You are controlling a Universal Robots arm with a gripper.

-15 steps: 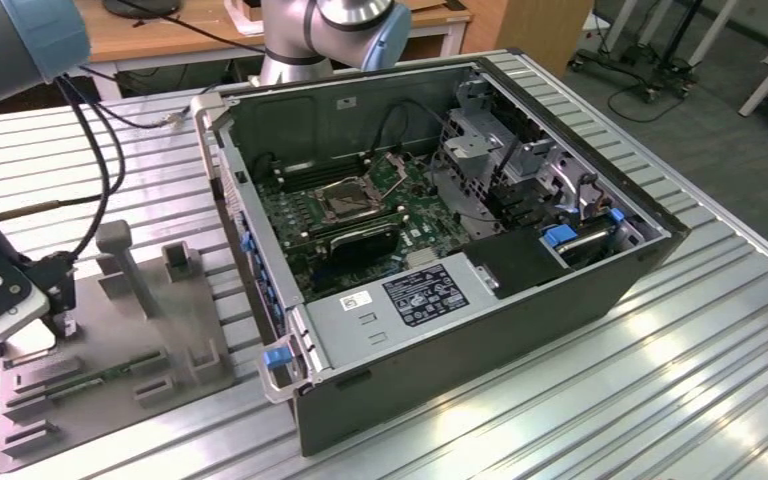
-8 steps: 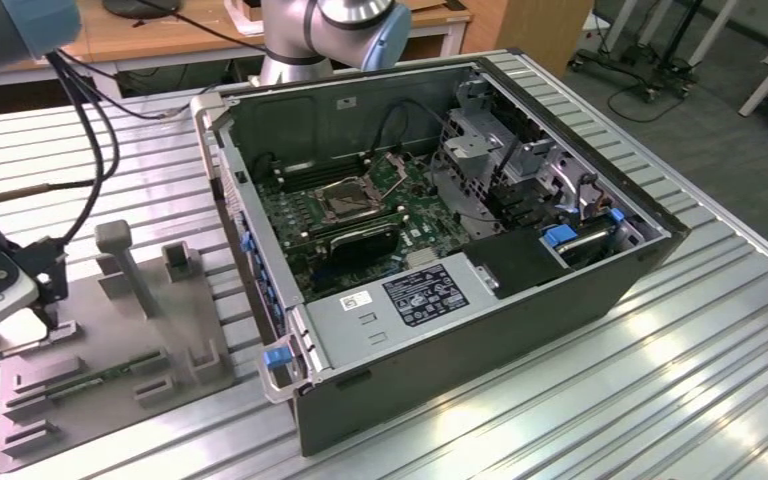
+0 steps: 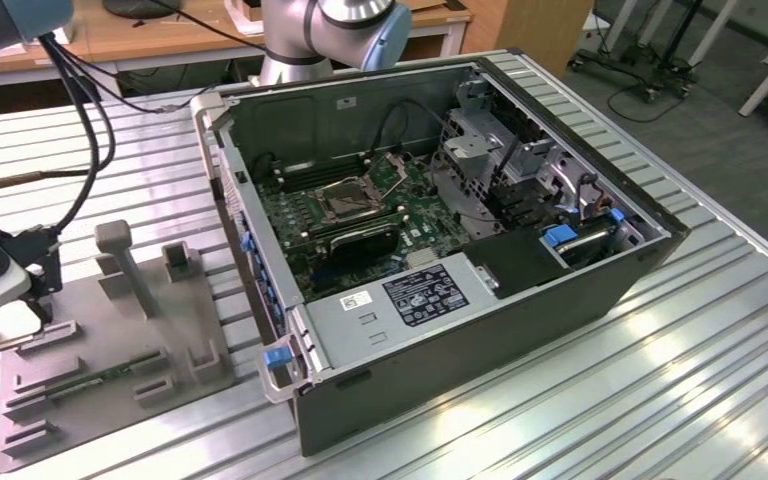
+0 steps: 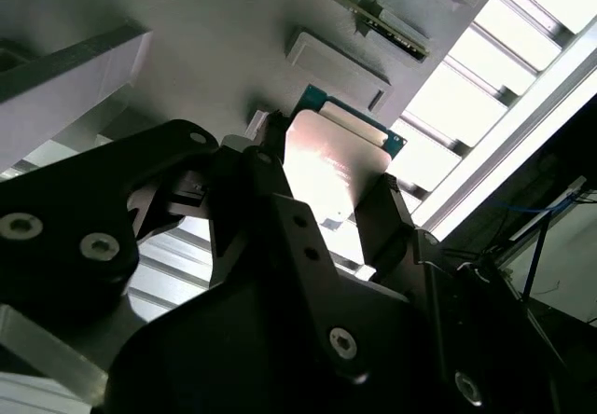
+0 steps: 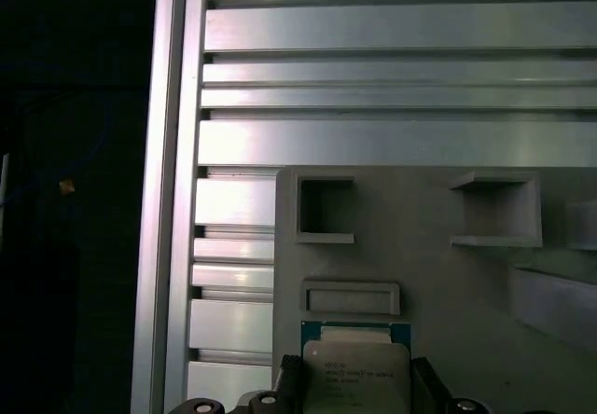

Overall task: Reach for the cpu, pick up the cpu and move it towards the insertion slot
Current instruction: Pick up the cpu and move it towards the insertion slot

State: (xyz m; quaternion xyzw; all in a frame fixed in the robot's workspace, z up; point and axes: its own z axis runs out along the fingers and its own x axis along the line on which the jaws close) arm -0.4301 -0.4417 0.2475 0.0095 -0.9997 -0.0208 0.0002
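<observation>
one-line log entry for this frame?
gripper: around cpu, grip unconfirmed | cpu: at grey fixture, exterior view's left | insertion slot: in open computer case, apart from cpu

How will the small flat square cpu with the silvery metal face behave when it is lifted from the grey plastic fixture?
The cpu looks thin, flat and rigid, so probably stiff and light, unlikely to roll. Its shiny face looks smooth; held by its edges in the gripper, it might slip or tilt. The thin green rim suggests it is fragile.

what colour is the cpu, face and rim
The cpu has a silvery metal face with a green rim, clearest in the first wrist view.
</observation>
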